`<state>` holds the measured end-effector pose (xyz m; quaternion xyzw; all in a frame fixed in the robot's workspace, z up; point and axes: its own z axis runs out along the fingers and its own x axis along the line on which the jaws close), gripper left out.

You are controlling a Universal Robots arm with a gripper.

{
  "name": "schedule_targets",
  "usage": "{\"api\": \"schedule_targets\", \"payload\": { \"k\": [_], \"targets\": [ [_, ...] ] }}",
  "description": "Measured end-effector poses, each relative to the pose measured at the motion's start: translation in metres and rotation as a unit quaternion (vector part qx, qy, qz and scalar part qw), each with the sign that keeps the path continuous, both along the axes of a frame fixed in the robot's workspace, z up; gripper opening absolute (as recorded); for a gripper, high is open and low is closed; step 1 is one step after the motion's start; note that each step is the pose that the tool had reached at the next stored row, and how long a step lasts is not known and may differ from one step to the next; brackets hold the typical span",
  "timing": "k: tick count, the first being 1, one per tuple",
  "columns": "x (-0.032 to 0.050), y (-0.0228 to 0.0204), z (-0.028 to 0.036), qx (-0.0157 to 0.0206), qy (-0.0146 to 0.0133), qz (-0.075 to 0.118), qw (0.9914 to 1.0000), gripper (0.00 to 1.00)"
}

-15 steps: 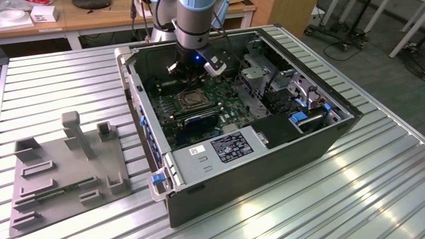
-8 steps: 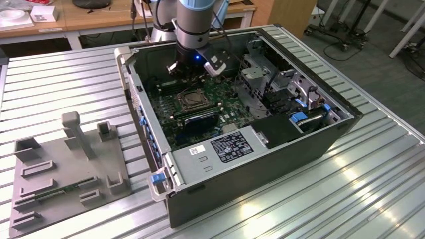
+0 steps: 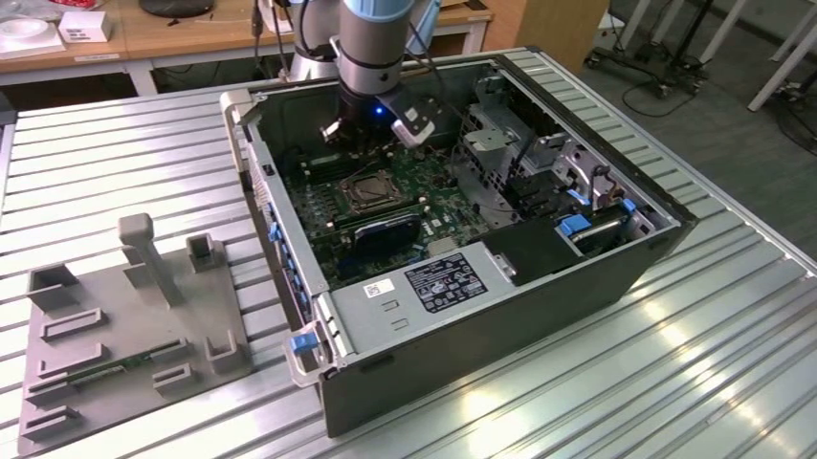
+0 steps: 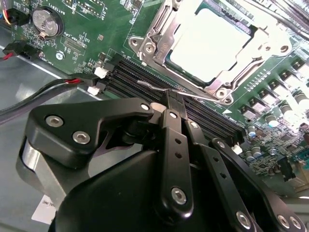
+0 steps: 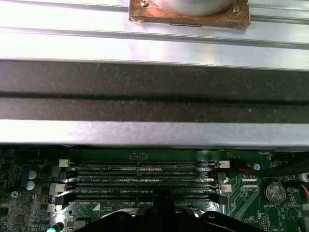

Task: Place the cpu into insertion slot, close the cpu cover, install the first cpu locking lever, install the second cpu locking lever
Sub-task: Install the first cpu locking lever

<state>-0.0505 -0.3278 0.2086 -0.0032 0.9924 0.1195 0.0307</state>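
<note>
In the second wrist view the cpu (image 4: 207, 41) lies flat in the insertion slot (image 3: 369, 191), its pale metal top facing up. The silvery cpu cover (image 4: 154, 36) lies down around the chip. A thin silvery locking lever (image 4: 149, 85) runs along the socket's side, over the black memory slots (image 4: 212, 121). My gripper (image 4: 172, 96) is shut, and its black fingertips meet right at that lever. Whether they pinch it or only touch it I cannot tell. In the exterior view the gripper (image 3: 370, 143) hangs inside the open computer case, just behind the socket.
The open black computer case (image 3: 511, 316) lies on a ribbed aluminium table (image 3: 115, 153), its walls close around the arm. A grey holder block (image 3: 128, 316) stands at the exterior view's left. Drive cages (image 3: 511, 143) and cables (image 4: 48, 87) crowd the board. The first wrist view shows the memory slots (image 5: 145, 181).
</note>
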Motion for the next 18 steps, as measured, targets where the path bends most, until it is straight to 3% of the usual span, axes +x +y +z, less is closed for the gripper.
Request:
{"api": "schedule_targets", "payload": {
  "k": [18],
  "targets": [
    [0.0017, 0.0012, -0.0057, 0.0, 0.0, 0.0, 1.0, 0.11]
  ]
}}
